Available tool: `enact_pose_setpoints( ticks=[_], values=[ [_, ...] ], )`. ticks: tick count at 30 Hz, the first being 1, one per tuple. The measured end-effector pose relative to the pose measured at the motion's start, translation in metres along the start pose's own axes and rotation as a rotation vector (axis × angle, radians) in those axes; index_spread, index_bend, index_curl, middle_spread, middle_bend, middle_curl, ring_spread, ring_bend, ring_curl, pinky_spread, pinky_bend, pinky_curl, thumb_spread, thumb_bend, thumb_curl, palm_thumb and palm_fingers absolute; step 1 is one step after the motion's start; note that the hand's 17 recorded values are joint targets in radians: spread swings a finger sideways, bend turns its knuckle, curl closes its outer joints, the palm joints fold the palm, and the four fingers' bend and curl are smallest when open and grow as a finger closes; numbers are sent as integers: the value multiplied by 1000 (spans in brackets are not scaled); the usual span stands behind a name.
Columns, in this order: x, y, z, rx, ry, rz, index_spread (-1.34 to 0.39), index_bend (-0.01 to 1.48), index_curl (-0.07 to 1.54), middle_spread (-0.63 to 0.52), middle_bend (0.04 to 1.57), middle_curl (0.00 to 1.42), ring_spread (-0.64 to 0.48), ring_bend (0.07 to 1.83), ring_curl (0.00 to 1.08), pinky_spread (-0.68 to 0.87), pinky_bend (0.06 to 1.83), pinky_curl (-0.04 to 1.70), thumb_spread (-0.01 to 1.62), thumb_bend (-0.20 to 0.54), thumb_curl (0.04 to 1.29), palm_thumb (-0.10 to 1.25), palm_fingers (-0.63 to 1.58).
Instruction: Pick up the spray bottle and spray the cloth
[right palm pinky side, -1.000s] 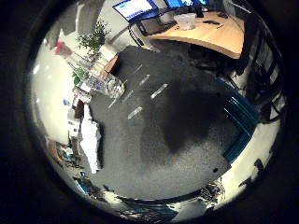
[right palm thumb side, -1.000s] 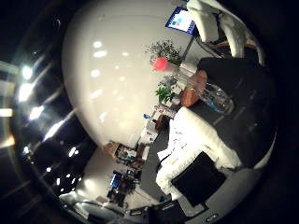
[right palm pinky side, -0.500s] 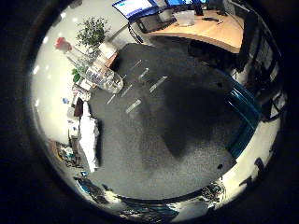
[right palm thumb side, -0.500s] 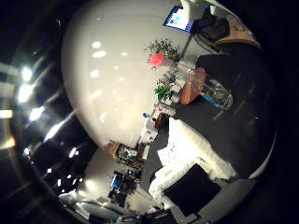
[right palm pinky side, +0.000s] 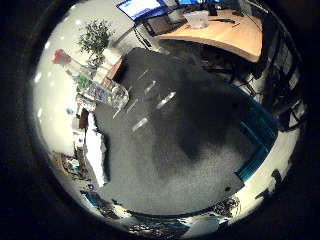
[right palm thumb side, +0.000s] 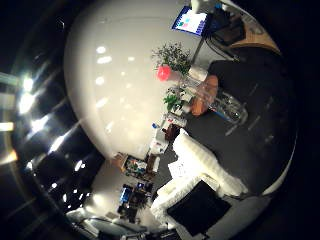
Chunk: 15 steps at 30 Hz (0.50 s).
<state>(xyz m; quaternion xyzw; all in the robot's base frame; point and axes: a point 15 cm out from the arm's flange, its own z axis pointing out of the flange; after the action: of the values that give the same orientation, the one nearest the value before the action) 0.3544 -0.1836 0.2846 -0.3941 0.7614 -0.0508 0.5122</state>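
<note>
the spray bottle (right palm pinky side: 90, 82) stands on the dark mat (right palm pinky side: 190, 145), close to one edge, a clear bottle with a red top. the cloth (right palm thumb side: 207, 167), white and rumpled, lies on the same mat a little way along that edge, near the bottle but not touching it. the two seem set side by side so that a spray from the lifted bottle can reach the cloth with only a short turn.

nothing holds the bottle; it stands free and the pickup is not yet done. both palm views look out across the mat from well off, and neither thing fills much of a view, so the hand appears well apart from both. no part of the hand can be made out for certain, so the state of its fingers cannot be told.

most of the mat lies bare between the hand's side and the bottle, leaving wide open room for an approach. the tight spot is the bottle's own edge, where a plant (right palm thumb side: 172, 55) and small clutter crowd just beyond it. a wooden desk (right palm pinky side: 225, 32) sits past the far edge.
</note>
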Motion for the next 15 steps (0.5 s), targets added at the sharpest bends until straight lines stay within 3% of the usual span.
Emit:
enact_pose_setpoints(
  ticks=[8,10,15],
  values=[
    [3,-19,1,6,-4,-4,-256,161,305,84,231,355,156,360,269,356,288,344,1184,-20,263,590,233],
    [3,-21,1,8,-4,-7,-244,156,297,58,296,376,142,387,271,360,255,327,1184,-18,262,588,301],
    [-1,-40,4,41,-8,-14,-240,193,330,-76,431,450,-8,526,321,321,197,295,1193,-14,262,604,485]
  ],
)
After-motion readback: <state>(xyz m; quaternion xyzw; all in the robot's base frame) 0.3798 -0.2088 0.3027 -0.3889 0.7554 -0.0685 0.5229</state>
